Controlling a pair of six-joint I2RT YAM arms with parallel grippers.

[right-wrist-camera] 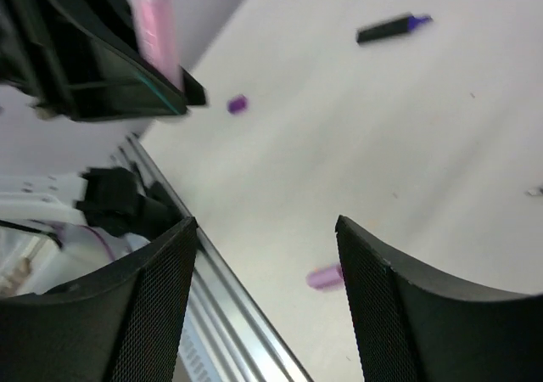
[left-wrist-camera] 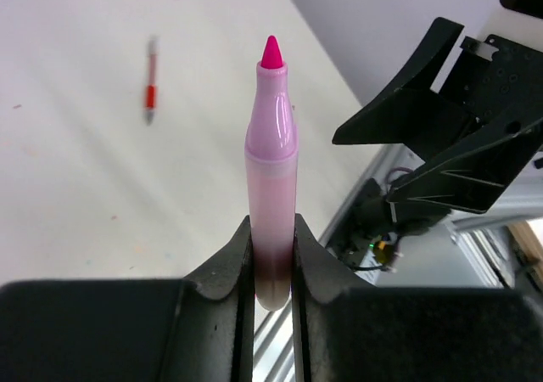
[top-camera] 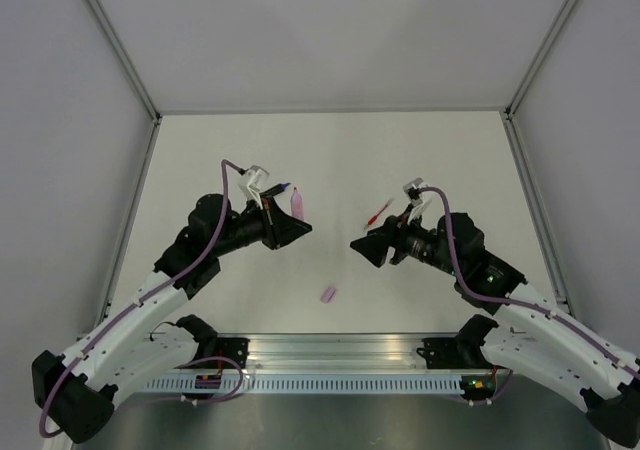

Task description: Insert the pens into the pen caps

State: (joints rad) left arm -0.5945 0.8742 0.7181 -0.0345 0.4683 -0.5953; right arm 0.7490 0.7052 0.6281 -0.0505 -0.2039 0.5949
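Note:
My left gripper (left-wrist-camera: 272, 229) is shut on the butt end of the pale pink pen (left-wrist-camera: 271, 161), whose bare magenta tip points away from the fingers. In the top view the left gripper (top-camera: 293, 226) and pink pen (top-camera: 297, 204) face the right gripper (top-camera: 365, 248) across a gap. My right gripper (right-wrist-camera: 267, 225) stands open with nothing between its fingers. The pink cap (right-wrist-camera: 324, 277) lies on the table below it, close to the right finger; it shows too in the top view as the pink cap (top-camera: 328, 293). The red pen (top-camera: 379, 211), the dark pen (right-wrist-camera: 390, 30) and a purple cap (right-wrist-camera: 237, 103) lie on the table.
A metal rail (top-camera: 330, 355) runs along the table's near edge between the arm bases. White walls with aluminium posts (top-camera: 150, 160) enclose the white table (top-camera: 330, 150) on three sides.

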